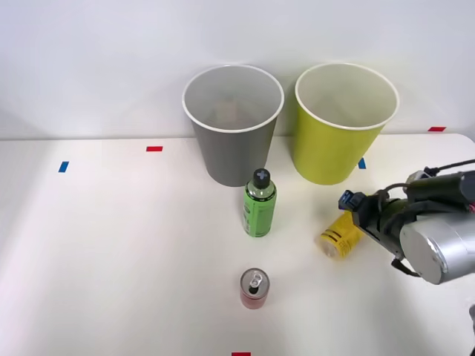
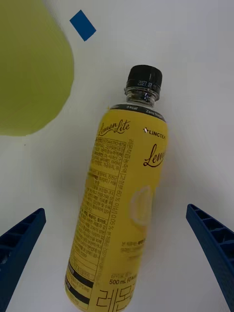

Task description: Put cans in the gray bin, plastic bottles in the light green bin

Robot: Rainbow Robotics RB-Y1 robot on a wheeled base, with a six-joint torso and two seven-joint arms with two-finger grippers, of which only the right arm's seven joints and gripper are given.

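A yellow plastic bottle [image 1: 340,236] [image 2: 122,204] with a black cap lies on its side on the white table, in front of the light green bin [image 1: 343,126] [image 2: 29,68]. My right gripper [image 1: 349,208] [image 2: 114,209] hovers over it, open, one blue finger [image 2: 22,239] on each side and apart from the bottle. A green-labelled plastic bottle [image 1: 260,204] stands upright in front of the gray bin [image 1: 233,126]. The red can [image 1: 254,288] stands nearer the front edge, to the gripper's left.
Both bins stand side by side at the back of the table against the wall. Small blue tape marks [image 1: 63,167] [image 2: 83,25] and red tape marks [image 1: 154,148] dot the tabletop. Open surface spreads to the left.
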